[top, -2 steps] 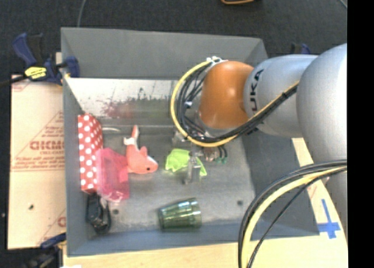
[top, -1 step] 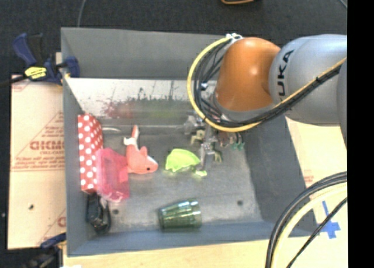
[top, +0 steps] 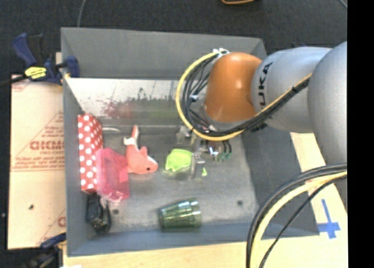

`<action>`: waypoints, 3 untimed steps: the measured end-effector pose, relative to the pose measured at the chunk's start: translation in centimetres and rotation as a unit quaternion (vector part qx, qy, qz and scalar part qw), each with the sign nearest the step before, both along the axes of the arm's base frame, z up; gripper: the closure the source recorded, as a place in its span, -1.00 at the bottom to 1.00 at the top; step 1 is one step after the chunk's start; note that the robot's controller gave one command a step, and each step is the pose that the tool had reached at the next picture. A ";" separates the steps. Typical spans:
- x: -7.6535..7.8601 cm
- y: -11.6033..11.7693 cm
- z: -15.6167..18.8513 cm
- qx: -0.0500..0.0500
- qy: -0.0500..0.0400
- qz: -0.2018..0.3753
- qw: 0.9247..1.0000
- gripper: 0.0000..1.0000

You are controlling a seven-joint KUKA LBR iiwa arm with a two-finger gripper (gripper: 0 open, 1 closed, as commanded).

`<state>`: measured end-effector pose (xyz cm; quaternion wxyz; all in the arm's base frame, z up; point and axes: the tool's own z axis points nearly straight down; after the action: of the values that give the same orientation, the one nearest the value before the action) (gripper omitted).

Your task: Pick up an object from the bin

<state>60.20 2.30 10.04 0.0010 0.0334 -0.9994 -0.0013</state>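
pincer sits just beside the lime-green lump; spread or pressed, cannot tell.

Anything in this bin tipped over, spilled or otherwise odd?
The dark green cup lies on its side by the wall of the bin at the view's lower edge, with nothing spilled around it. Otherwise nothing stands out: the gripper is down beside the lime-green thing mid-bin.
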 end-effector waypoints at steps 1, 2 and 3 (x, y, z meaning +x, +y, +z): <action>-0.8 0.8 -3.0 0.001 -0.010 -0.046 0.999 -1.00; -0.2 1.5 -2.9 0.000 -0.007 0.036 0.999 1.00; -0.2 1.5 -2.9 0.000 -0.007 0.036 0.999 1.00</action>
<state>59.97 3.76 7.11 -0.0059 0.0690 -0.9976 -0.0011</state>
